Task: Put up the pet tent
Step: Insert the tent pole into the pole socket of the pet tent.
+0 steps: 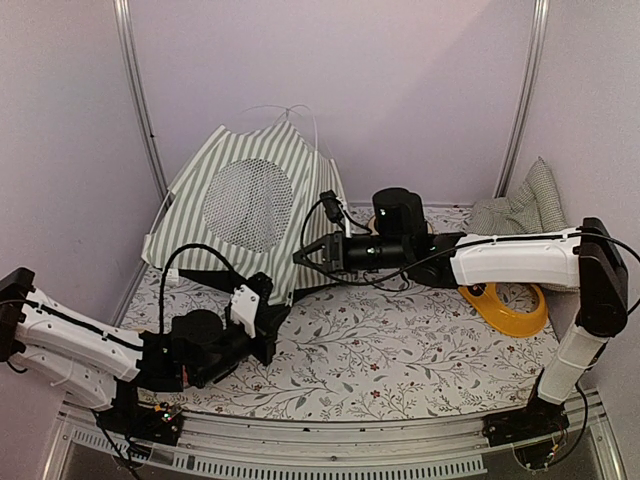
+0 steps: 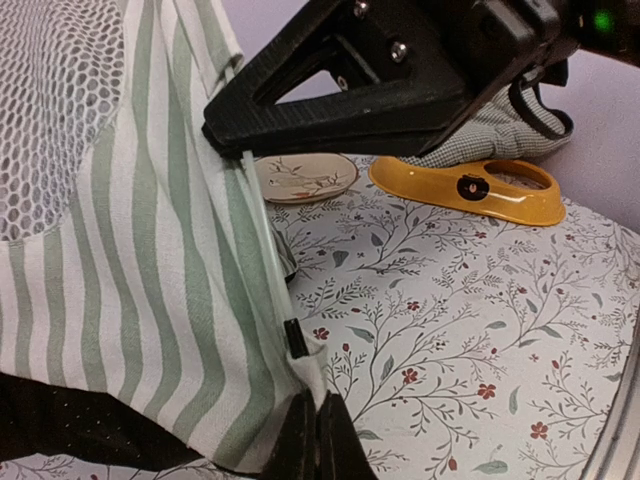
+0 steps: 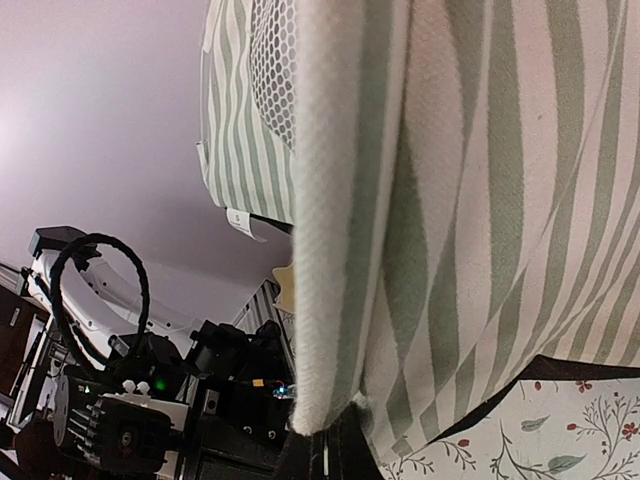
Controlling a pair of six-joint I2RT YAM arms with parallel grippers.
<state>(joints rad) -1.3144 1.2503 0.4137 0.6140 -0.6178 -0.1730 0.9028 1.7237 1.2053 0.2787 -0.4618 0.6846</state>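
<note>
The pet tent [image 1: 250, 200], green-and-white striped with a round light grey mesh window [image 1: 247, 204], stands at the back left with thin white poles sticking out of its top. My left gripper [image 1: 272, 318] is shut on the tent's lower front corner, seen close up in the left wrist view [image 2: 318, 415]. My right gripper [image 1: 305, 255] is shut on the tent's right front edge higher up; the right wrist view shows the striped fabric [image 3: 450, 200] pinched between its jaws [image 3: 335, 440]. The right gripper also shows above the fabric in the left wrist view [image 2: 340, 100].
A yellow ring-shaped piece [image 1: 508, 305] lies at the right, under the right arm. A green-and-white checked cushion [image 1: 520, 210] leans at the back right corner. A small round patterned dish [image 2: 305, 176] lies behind the tent's edge. The floral table cloth [image 1: 400, 350] covers the table.
</note>
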